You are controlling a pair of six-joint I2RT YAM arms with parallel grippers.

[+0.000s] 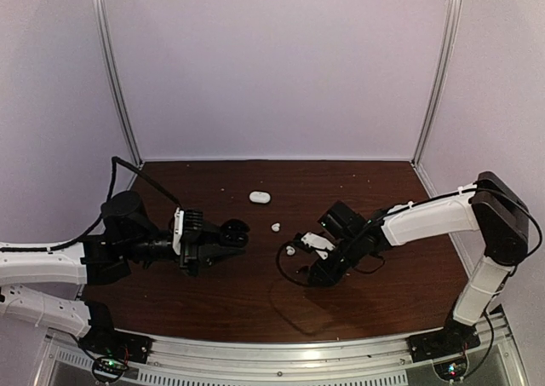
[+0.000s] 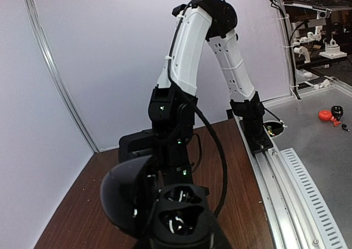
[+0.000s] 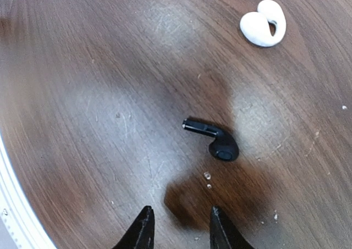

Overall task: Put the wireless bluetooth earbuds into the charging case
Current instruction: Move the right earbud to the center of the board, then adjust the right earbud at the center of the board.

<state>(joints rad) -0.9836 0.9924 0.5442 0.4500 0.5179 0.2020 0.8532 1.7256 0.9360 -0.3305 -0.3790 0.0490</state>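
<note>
My left gripper [image 1: 215, 238] is shut on the black charging case [image 1: 235, 229], holding it above the table. In the left wrist view the case [image 2: 179, 216] has its lid swung open to the left and two wells that look empty; the fingers are hidden under it. A black earbud [image 3: 215, 141] with a short stem lies on the wood just ahead of my right gripper [image 3: 180, 220], which is open with nothing between its tips. A white earbud [image 3: 264, 25] lies farther off. From above, my right gripper [image 1: 313, 267] hangs low over the table near a white earbud [image 1: 290, 250]; another white earbud [image 1: 275, 227] lies between the arms.
A white oval case [image 1: 260, 197] sits toward the back of the brown table [image 1: 255, 309]. A black cable [image 1: 285, 271] loops beside the right gripper. White walls with metal posts [image 1: 115, 88] enclose the table. The right arm [image 2: 187, 67] stands ahead of the left wrist camera.
</note>
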